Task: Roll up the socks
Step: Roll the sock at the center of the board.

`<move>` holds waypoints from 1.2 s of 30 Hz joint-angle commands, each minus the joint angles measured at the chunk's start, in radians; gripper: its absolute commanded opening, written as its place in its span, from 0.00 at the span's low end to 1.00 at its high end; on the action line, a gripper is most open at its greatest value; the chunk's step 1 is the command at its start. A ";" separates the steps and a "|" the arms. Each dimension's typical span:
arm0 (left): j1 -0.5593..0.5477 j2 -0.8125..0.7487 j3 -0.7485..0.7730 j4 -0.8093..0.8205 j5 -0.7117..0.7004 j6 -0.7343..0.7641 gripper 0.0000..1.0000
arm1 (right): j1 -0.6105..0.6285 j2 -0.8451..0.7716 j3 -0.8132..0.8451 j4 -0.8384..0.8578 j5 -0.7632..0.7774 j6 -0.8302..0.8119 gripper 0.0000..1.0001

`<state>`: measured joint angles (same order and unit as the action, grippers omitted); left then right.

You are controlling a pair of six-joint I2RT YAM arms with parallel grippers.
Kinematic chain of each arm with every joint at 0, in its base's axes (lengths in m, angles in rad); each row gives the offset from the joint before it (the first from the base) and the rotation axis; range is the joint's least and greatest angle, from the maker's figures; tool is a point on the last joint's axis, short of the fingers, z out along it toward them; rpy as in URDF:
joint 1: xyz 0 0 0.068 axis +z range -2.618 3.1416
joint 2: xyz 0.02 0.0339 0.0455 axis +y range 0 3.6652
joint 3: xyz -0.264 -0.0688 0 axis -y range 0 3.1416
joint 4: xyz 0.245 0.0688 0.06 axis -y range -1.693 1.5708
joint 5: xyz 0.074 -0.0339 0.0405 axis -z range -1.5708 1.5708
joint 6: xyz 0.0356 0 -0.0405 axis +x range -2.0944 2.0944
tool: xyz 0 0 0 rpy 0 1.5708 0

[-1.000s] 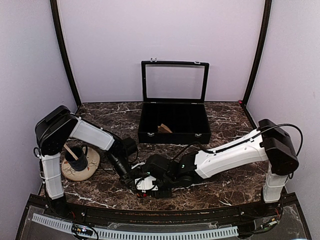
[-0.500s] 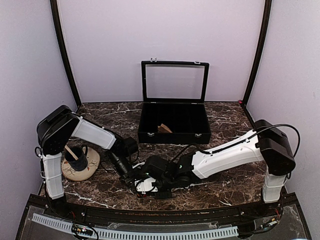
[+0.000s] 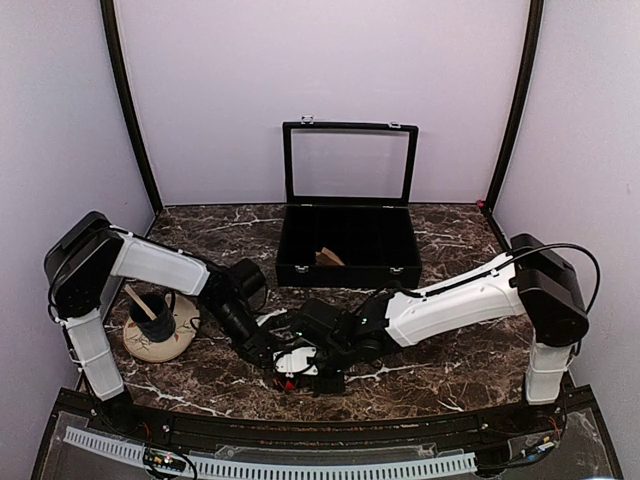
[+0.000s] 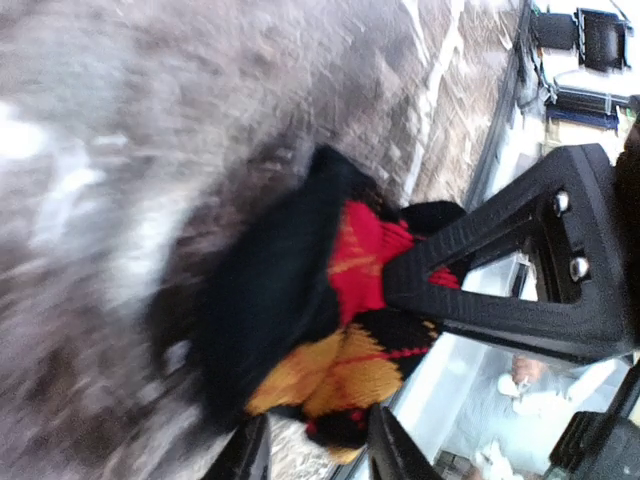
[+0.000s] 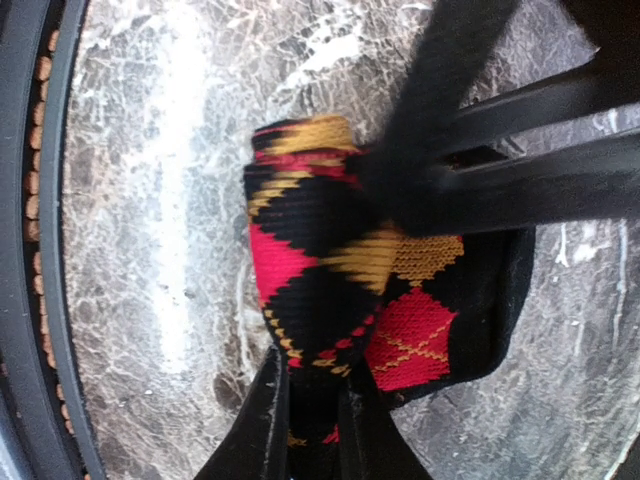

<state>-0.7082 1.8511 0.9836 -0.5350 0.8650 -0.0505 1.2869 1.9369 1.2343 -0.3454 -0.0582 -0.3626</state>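
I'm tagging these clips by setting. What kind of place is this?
Probably a lab robot cell, not a home: plain lavender walls, a left arm and right arm over a marble-patterned table, working an argyle sock.

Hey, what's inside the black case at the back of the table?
What looks like a tan sock lies in a front compartment of the case. The other compartments look dark; their floors are too shadowed to check.

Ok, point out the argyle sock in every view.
Top: sock sits low centre by the front edge, mostly hidden, only a red speck showing.
Left wrist: sock is bunched up, centre to lower centre.
Right wrist: sock stands in the centre, running down to the bottom edge.
Shared landmark: the marble table lies under the sock in all three views.
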 commanded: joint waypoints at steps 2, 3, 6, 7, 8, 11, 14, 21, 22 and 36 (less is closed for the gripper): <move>0.015 -0.137 -0.092 0.195 -0.160 -0.200 0.41 | -0.014 -0.006 -0.011 -0.095 -0.125 0.073 0.01; 0.015 -0.158 -0.112 0.219 -0.174 -0.226 0.41 | -0.016 -0.006 -0.010 -0.097 -0.134 0.081 0.01; 0.016 -0.220 -0.179 0.287 -0.220 -0.305 0.43 | -0.024 -0.002 0.000 -0.107 -0.160 0.102 0.00; 0.016 -0.247 -0.197 0.310 -0.245 -0.329 0.43 | -0.026 0.002 0.006 -0.115 -0.172 0.112 0.00; 0.016 -0.277 -0.221 0.328 -0.268 -0.355 0.44 | -0.027 0.008 0.013 -0.121 -0.184 0.119 0.00; 0.014 -0.392 -0.297 0.395 -0.334 -0.432 0.45 | -0.035 0.025 0.041 -0.148 -0.221 0.137 0.00; -0.006 -0.506 -0.361 0.430 -0.424 -0.483 0.47 | -0.049 0.046 0.069 -0.177 -0.265 0.155 0.00; -0.174 -0.711 -0.447 0.460 -0.720 -0.496 0.47 | -0.091 0.104 0.147 -0.259 -0.355 0.172 0.01; -0.203 -0.729 -0.455 0.459 -0.752 -0.496 0.47 | -0.100 0.113 0.161 -0.274 -0.370 0.173 0.01; -0.514 -0.805 -0.492 0.407 -1.085 -0.502 0.46 | -0.170 0.191 0.258 -0.351 -0.503 0.170 0.01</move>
<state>-1.1610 1.0710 0.5034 -0.1299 -0.1482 -0.5358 1.1461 2.0861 1.4559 -0.6861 -0.5442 -0.2115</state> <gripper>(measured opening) 0.460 0.099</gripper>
